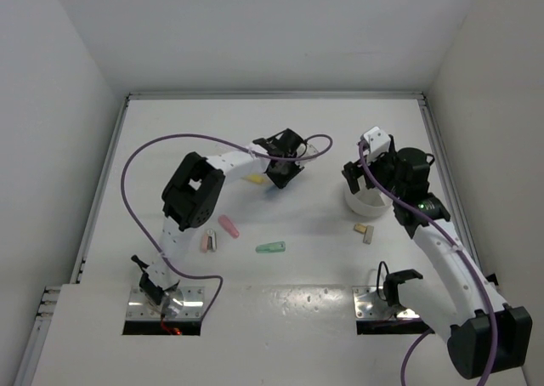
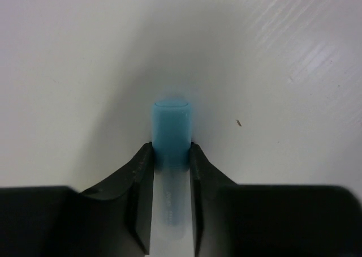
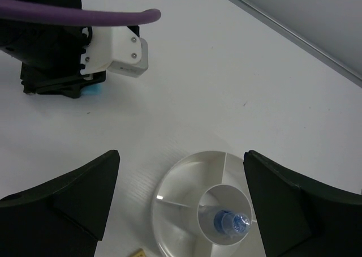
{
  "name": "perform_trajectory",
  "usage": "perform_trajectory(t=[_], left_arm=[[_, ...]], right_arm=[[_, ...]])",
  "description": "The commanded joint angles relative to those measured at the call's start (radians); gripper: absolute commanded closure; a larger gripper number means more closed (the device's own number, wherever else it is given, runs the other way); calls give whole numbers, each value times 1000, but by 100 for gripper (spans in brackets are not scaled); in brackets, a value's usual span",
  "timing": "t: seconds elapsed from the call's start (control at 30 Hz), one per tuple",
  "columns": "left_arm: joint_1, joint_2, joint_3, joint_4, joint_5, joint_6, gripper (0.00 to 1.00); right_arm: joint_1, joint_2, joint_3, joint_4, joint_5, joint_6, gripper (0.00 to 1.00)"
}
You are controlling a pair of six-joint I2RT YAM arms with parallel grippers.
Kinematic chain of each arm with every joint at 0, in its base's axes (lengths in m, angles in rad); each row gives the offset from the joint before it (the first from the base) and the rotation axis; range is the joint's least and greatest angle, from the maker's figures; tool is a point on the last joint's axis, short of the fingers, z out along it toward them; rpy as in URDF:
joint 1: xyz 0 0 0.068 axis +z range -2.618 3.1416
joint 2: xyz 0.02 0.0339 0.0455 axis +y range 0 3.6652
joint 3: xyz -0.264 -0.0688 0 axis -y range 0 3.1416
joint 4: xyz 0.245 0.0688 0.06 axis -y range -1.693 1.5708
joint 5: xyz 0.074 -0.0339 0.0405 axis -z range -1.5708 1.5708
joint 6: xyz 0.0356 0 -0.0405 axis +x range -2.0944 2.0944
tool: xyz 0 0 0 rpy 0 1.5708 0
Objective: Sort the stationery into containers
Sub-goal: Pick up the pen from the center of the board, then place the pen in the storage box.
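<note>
My left gripper (image 1: pixel 280 169) is shut on a blue stick (image 2: pixel 171 131); its pale body runs back between the fingers and its blue end sticks out over the white table. My right gripper (image 1: pixel 364 180) is open and empty, hovering over the round white divided tub (image 1: pixel 364 204). In the right wrist view (image 3: pixel 180 158) the tub (image 3: pixel 165 203) holds a clear blue-capped bottle (image 3: pixel 229 222) in its centre cup. On the table lie a yellow stick (image 1: pixel 255 179), a pink stick (image 1: pixel 229 226), a pink-and-tan piece (image 1: pixel 210 241), a green stick (image 1: pixel 270 248) and a tan block (image 1: pixel 365 231).
White walls close in the table on the left, back and right. The left arm's purple cable (image 1: pixel 170 144) loops over the table's left half. The left gripper (image 3: pixel 56 70) also shows at the upper left of the right wrist view. Arm bases sit at the near edge.
</note>
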Motion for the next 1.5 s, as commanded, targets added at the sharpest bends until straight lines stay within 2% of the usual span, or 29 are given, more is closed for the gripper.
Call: perform_trajectory(t=[0.0, 0.13, 0.2, 0.23, 0.27, 0.3, 0.33, 0.4, 0.43, 0.47, 0.53, 0.73, 0.97, 1.3, 1.47], left_arm=[[-30, 63, -34, -13, -88, -18, 81], [-1, -9, -34, 28, -99, -78, 100], [24, -103, -34, 87, -51, -146, 100], [54, -141, -48, 123, 29, -179, 100], [68, -181, -65, 167, 82, -211, 100], [80, -221, -88, 219, 125, -243, 100], [90, -300, -115, 350, 162, -313, 100], [103, -377, -246, 526, 280, -387, 100], [104, -440, -296, 716, 294, -471, 100], [104, -462, -386, 811, 323, -515, 100], [91, -473, -422, 992, 357, -619, 100], [16, -323, -341, 1226, 461, -768, 100], [-5, -102, -212, 1548, 576, -958, 98], [-24, 127, -4, 1723, 618, -1156, 97], [-45, 191, 77, 1714, 627, -1176, 95]], right_arm=[[-3, -21, 21, 39, 0, 13, 9], [-3, -30, 21, 39, 0, 13, 9], [-3, -30, 21, 39, 18, 13, 13], [-3, -30, 21, 39, 18, 13, 32], [-3, -30, 21, 39, 38, 13, 32], [-3, -30, 21, 54, 87, 25, 86], [-3, -30, 21, 64, 121, 39, 100], [-3, -30, 12, 87, 188, 48, 100], [-3, -30, 1, 96, 205, 48, 100], [-3, -30, 1, 96, 239, 48, 100], [-3, -30, 1, 105, 270, 48, 100], [-3, -30, 1, 116, 293, 57, 100], [-3, -21, 1, 116, 293, 57, 100], [-3, -21, 1, 125, 303, 57, 100], [-3, -21, 1, 134, 313, 57, 100]])
